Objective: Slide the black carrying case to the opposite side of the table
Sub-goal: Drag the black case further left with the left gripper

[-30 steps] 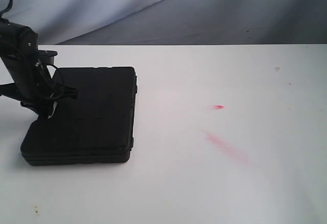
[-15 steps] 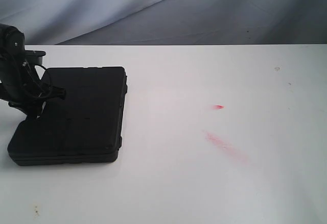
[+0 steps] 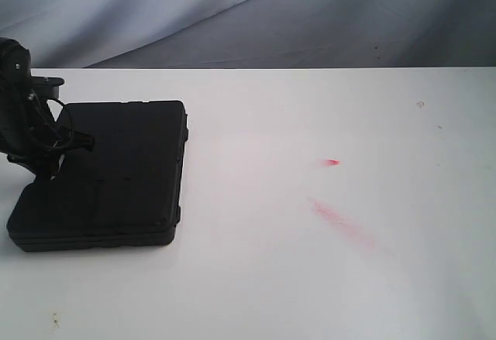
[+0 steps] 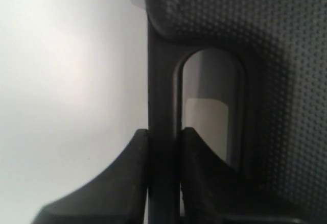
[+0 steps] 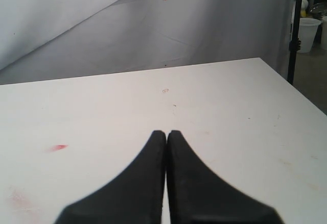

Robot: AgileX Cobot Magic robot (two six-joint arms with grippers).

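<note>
My left pincer (image 4: 163, 138) is clamping the handle bar of the case (image 4: 265, 55), with one finger in the slot and one outside the edge. The case is lying flat at the far left of the bench (image 3: 310, 278); the grip itself is, I think, lost in black there. My right pincer (image 5: 166, 137) is hovering over the bench with its fingers pressed together, holding nothing, and a red smear (image 5: 59, 147) is showing nearby.

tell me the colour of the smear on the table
Pinkish red smear on the white table, clearest in the exterior view.
</note>
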